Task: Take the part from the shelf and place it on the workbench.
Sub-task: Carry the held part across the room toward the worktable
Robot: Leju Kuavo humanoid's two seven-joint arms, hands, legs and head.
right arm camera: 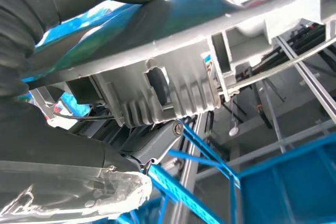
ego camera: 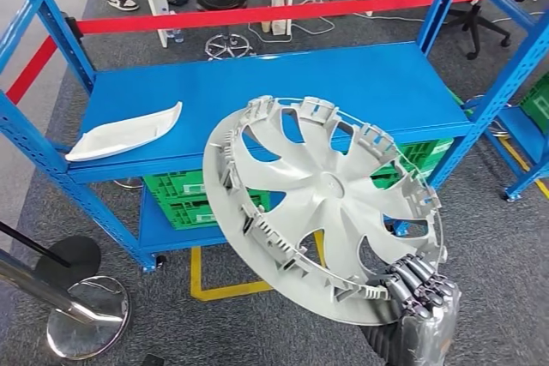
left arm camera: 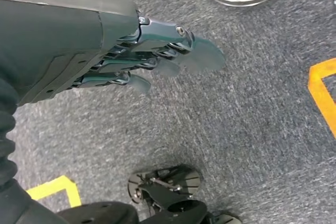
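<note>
Right hand (ego camera: 419,291) grips the lower rim of a grey hubcap (ego camera: 323,203), fingers (ego camera: 414,276) clenched over its edge. The hubcap is held tilted in the air in front of the blue shelf (ego camera: 259,92), ribbed inner face toward the camera. A white curved panel (ego camera: 126,133) lies on the left end of the shelf top. Green crates (ego camera: 175,199) sit on the lower level. Left hand (left arm camera: 158,59) hangs above grey carpet (left arm camera: 245,129), fingers straight and apart, grasping nothing
</note>
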